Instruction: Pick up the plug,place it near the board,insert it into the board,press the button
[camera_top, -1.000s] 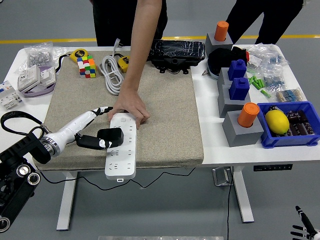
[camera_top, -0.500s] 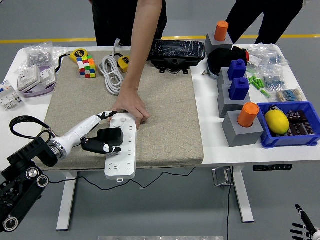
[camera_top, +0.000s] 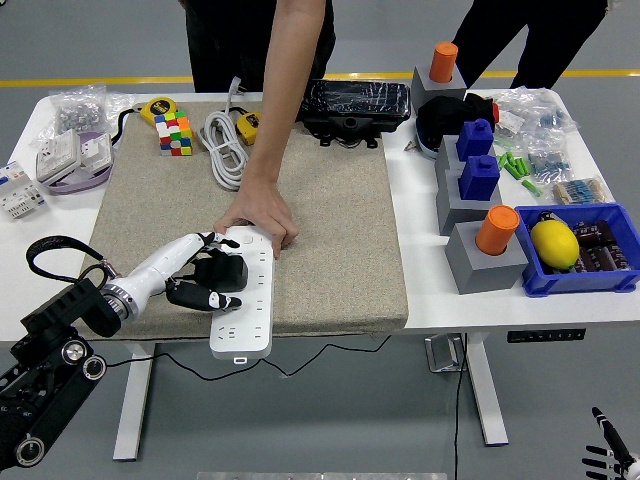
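My left hand (camera_top: 205, 285) pinches the plug (camera_top: 222, 271) over the board (camera_top: 246, 296) at the mat's (camera_top: 330, 230) near edge; insertion underway, pressing straight down looks next.

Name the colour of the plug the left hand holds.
Black, clearest in the head view: plug, left hand.

Plug (camera_top: 222, 272) on the board (camera_top: 245, 293), person's hand (camera_top: 257, 215) at its far end
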